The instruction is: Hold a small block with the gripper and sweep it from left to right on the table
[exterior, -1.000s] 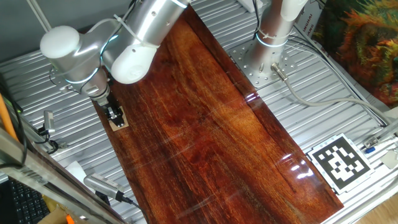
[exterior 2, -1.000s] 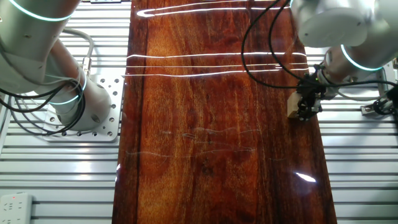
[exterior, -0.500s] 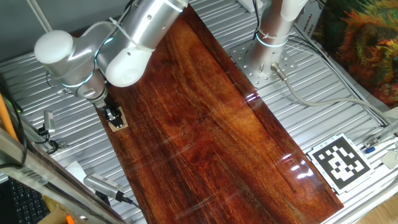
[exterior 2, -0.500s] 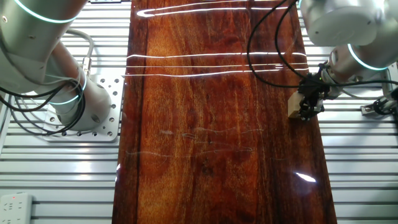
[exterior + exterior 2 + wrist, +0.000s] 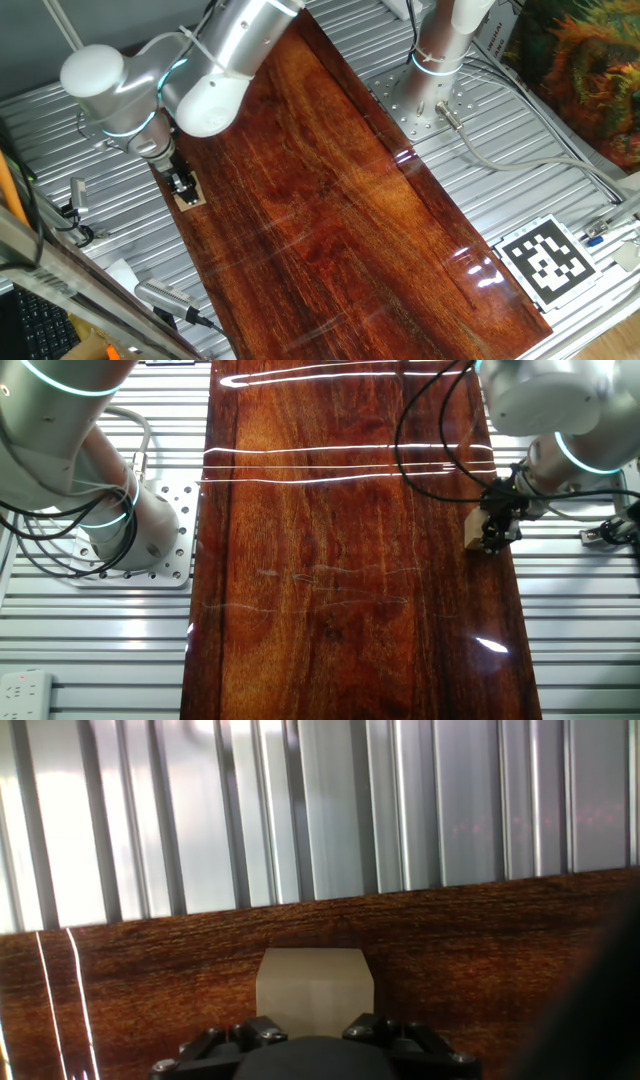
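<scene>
In one fixed view, the end effector (image 5: 183,186) sits at the far left, at the table's (image 5: 340,200) left edge, pointing down from a silver-and-white arm (image 5: 190,70) with a light-blue ring; the block (image 5: 190,196) lies on the wood right at its tip, just inside the edge where the ribbed grey metal (image 5: 60,140) begins. A white post (image 5: 445,35) stands on a perforated plate beyond the table's far side, and a black-and-white marker (image 5: 545,260) lies on the metal at the right. In the other fixed view, a second arm's base (image 5: 125,520) stands at the left, the table (image 5: 340,560) fills the middle, and the end effector (image 5: 494,532) is at the right edge with the block (image 5: 472,530) touching it on its left side. In the hand view, the block (image 5: 314,995) rests on the table (image 5: 150,990) directly ahead of the end effector (image 5: 315,1038), near the board's edge, with the metal ribs (image 5: 320,810) beyond. The fingers seem narrowly set around the block, but whether they actually grip it cannot be told
</scene>
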